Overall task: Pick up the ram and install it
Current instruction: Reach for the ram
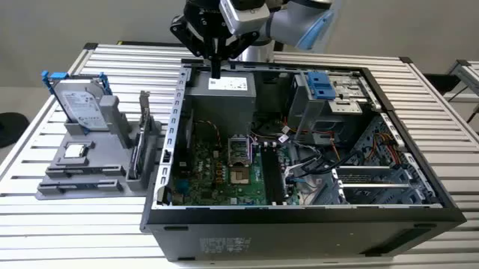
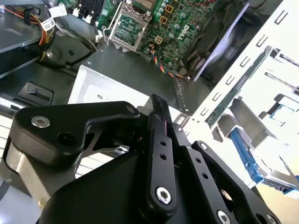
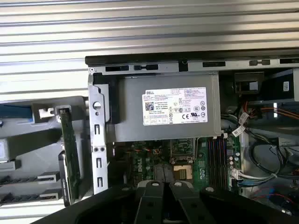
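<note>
Green ram in grey holder

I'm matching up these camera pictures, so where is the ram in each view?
Exterior view: the ram stands on edge in the gray holder, outside the case on the exterior view's left.
First wrist view: the ram is the green stick just outside the case wall.
Second wrist view: the ram is the green strip beyond the pale case wall.
Shared landmark: the labelled power supply.

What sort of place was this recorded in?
Probably a robotics lab or test bench for PC assembly: an open computer case lies on a slatted metal table, beside a grey fixture holding a hard drive.
</note>
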Motion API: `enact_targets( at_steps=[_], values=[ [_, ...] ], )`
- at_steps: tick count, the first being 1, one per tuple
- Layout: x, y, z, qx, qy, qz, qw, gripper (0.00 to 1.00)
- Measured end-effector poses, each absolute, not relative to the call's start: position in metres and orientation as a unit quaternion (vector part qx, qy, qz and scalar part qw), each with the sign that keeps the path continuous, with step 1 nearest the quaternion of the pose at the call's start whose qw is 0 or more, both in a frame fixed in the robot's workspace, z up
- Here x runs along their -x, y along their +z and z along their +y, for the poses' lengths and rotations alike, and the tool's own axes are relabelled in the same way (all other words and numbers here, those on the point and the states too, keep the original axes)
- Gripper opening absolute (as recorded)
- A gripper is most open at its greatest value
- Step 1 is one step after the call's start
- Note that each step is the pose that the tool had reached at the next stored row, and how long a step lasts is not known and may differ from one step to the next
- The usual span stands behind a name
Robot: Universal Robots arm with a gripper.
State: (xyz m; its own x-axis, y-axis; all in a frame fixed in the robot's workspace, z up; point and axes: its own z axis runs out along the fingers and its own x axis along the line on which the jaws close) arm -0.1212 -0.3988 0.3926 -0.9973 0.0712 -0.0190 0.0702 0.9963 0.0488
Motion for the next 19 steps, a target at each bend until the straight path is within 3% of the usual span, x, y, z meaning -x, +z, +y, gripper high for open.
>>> enact_targets(
  at_steps=[19],
  values=[
    [0.132, 0.393, -0.399, -0.035, 0.024, 0.999, 0.01, 0.0]
  ],
)
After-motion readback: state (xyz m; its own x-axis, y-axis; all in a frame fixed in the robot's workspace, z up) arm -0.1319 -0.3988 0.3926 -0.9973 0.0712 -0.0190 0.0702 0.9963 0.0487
